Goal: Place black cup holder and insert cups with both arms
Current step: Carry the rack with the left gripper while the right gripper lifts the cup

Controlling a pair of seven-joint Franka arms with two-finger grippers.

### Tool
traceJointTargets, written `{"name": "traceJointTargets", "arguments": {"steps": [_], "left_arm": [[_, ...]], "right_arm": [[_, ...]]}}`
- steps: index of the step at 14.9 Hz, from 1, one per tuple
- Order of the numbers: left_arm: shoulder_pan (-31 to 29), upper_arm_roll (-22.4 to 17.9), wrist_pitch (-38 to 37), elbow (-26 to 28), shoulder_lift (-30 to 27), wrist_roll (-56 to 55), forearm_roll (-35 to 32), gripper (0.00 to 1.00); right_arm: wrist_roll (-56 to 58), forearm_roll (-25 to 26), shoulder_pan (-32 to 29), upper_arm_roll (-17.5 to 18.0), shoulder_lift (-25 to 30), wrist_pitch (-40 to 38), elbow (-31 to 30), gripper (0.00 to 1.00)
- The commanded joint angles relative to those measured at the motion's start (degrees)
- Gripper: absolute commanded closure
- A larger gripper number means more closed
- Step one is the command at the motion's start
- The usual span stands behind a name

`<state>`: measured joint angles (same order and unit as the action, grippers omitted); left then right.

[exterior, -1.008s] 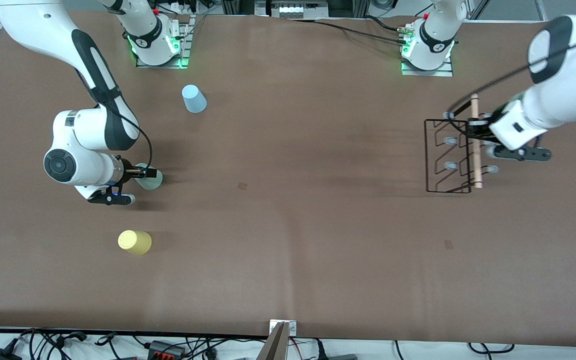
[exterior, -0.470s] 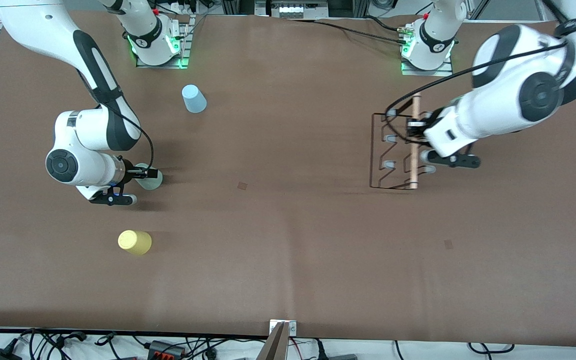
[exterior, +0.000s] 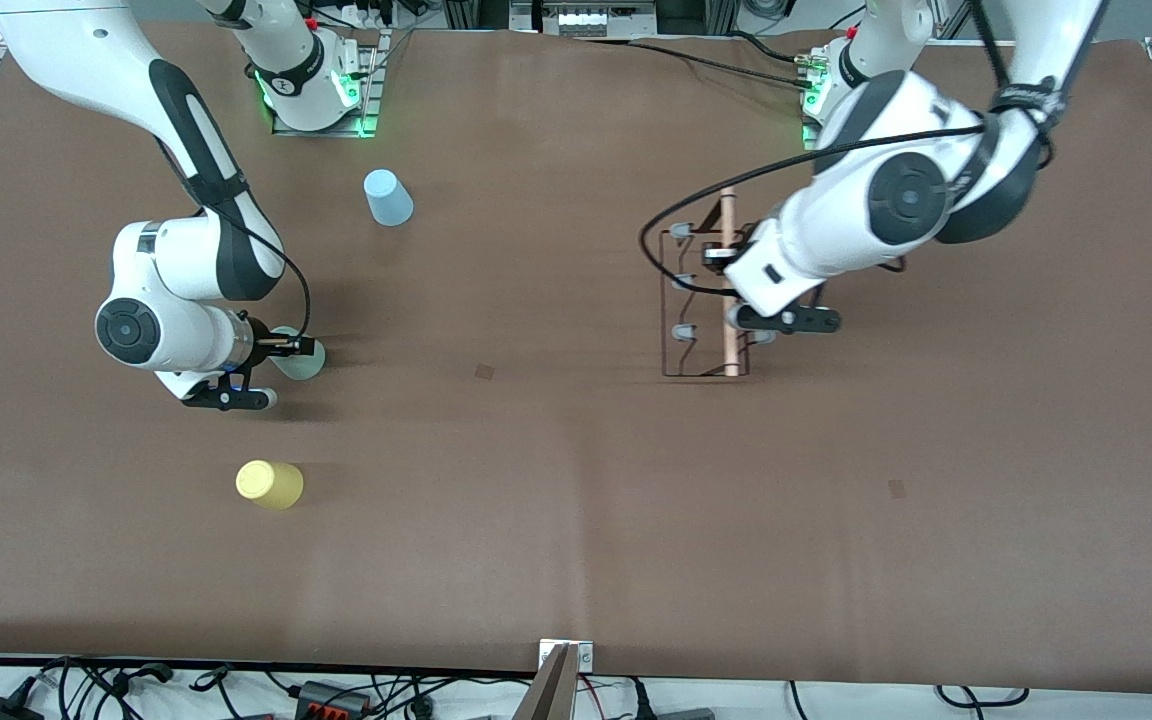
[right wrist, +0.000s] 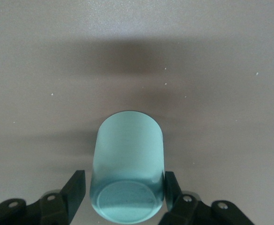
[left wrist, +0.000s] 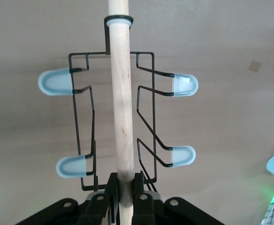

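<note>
My left gripper [exterior: 719, 257] is shut on the light wooden handle [left wrist: 120, 93] of the black cup holder [exterior: 729, 335] and holds it over the middle of the table, toward the left arm's end. Its grey-tipped pegs [left wrist: 57, 82] stick out on both sides and carry no cups. My right gripper [exterior: 293, 347] is open, with its fingers [right wrist: 73, 187] on either side of the mint green cup [right wrist: 127, 164], which stands upside down on the table [exterior: 304, 362]. The light blue cup [exterior: 388, 198] stands upside down near the right arm's base. The yellow cup [exterior: 270, 484] lies nearer the front camera.
The two arm bases [exterior: 314, 90] with green lights stand along the table's edge farthest from the front camera. Cables and a metal bracket [exterior: 566, 655] lie along the edge nearest it. Brown table surface [exterior: 536, 480] spreads between the cups and the holder.
My left arm has carried the cup holder from the left arm's end toward the table's middle. The right gripper has stayed at the mint green cup.
</note>
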<state>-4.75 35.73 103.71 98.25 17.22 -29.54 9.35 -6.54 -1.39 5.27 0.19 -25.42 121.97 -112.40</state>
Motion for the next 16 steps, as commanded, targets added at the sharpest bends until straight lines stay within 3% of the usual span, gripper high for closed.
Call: {"name": "traceJointTargets", "arguments": {"steps": [1,4,6,9,13,16], "left_arm": [[3.95,0.13,2.53,-2.44,2.28,-5.60,0.75,0.99],[8.17,0.13,7.98,-2.44,4.92,-8.61,-0.03,0.99],[9.67,0.04,11.50,-2.44,5.80,-8.87,-0.12,0.99],[13.10,-0.13,15.54,-2.44,7.47,-11.50,-0.12,0.99],[14.68,-0.31,18.10,-2.27,8.35,-11.68,-0.30,0.99],[15.56,-0.48,19.07,-2.27,9.14,-12.39,-1.43,0.99]], "right_arm": [[0.39,-0.90,0.26,-0.02,0.72,0.12,-0.81,0.34],[0.39,-0.90,0.26,-0.02,0.72,-0.15,-0.46,0.61],[0.48,-0.90,0.26,-0.02,1.07,-0.32,-0.19,0.69],[0.74,-0.81,0.26,-0.02,2.12,-1.55,2.26,0.70],[0.57,-0.81,0.26,-0.02,2.21,-13.39,13.06,0.70],[0.57,-0.90,0.26,0.07,2.30,-17.01,17.11,0.70]]}}
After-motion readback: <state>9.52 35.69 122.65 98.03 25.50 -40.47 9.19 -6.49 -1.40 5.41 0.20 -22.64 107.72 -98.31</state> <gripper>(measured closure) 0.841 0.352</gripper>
